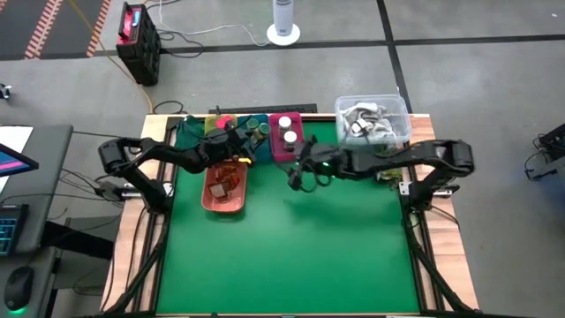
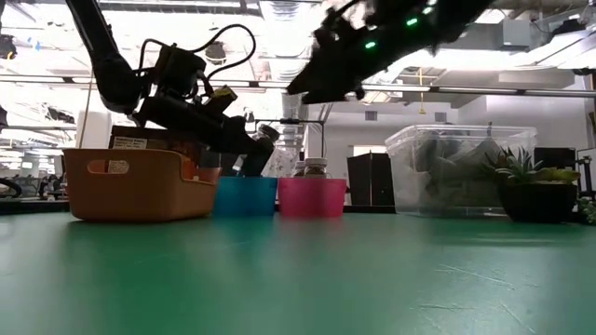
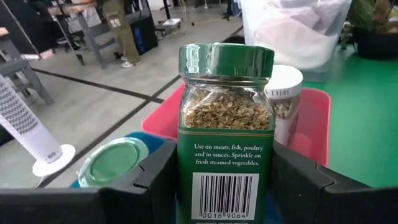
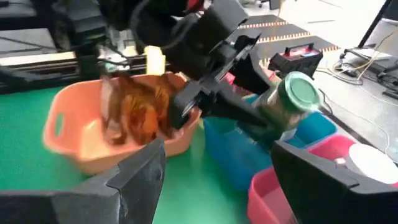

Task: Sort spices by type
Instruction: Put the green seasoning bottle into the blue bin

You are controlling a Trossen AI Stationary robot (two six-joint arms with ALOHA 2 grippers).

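My left gripper is shut on a dark-green-lidded spice jar and hangs over the teal tray, which holds another green-lidded jar. The magenta tray beside it holds white-capped jars. Brown packets lie in the salmon tray. My right gripper hovers open and empty above the mat, just in front of the magenta tray, facing the left gripper. My left gripper pinches the green-lidded jar by its labelled glass body between its two fingers. The fingers slant down from the table's left side, and the jar's lid end points away from them. The jar is tilted and lifted over the teal tray.
A clear plastic tub of white-grey things stands at the far right corner, with a small potted plant near it. The green mat spreads toward the near edge. The trays line the far edge.
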